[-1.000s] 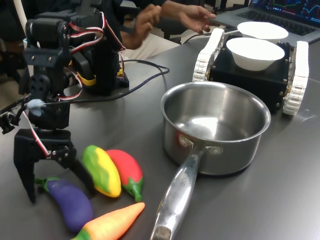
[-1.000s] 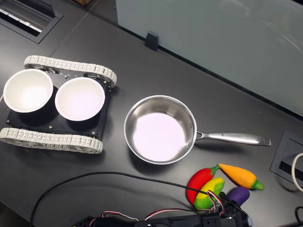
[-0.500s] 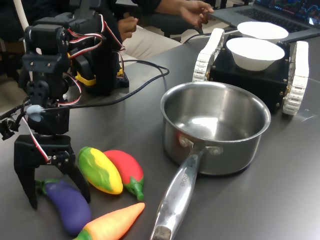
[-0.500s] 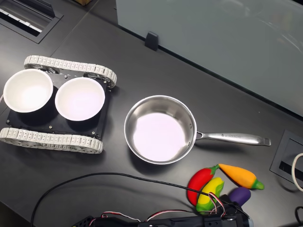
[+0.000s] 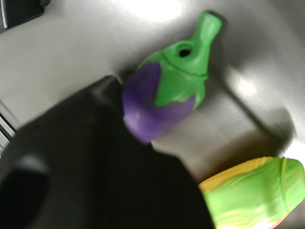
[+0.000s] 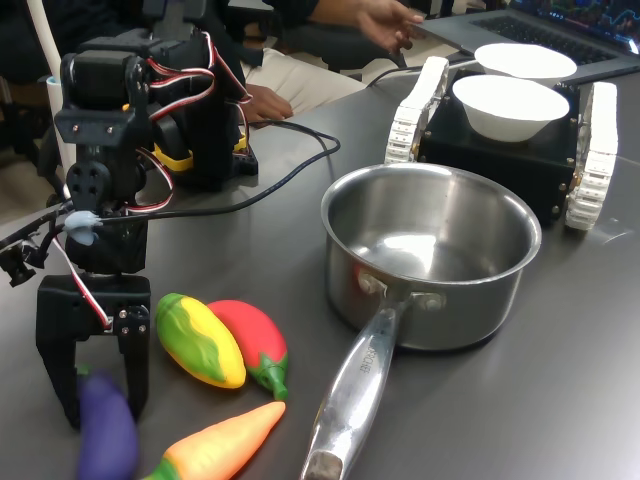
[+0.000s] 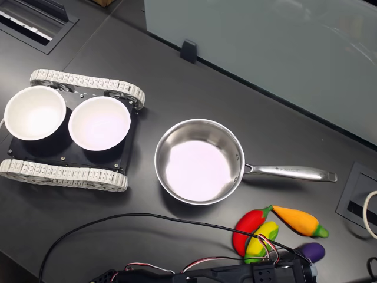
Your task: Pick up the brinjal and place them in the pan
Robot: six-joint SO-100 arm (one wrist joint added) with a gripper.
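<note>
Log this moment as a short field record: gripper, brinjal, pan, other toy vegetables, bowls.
gripper: jaws pointing down at the table, straddling the brinjal's near end; grip not confirmed
brinjal: purple, blurred, on the table, not in the pan
pan: steel, empty, handle toward the second exterior view's right
other vegetables: yellow-green corn cob, red chilli, orange carrot, all grouped beside the brinjal
bowls: two white bowls on a tracked black base
</note>
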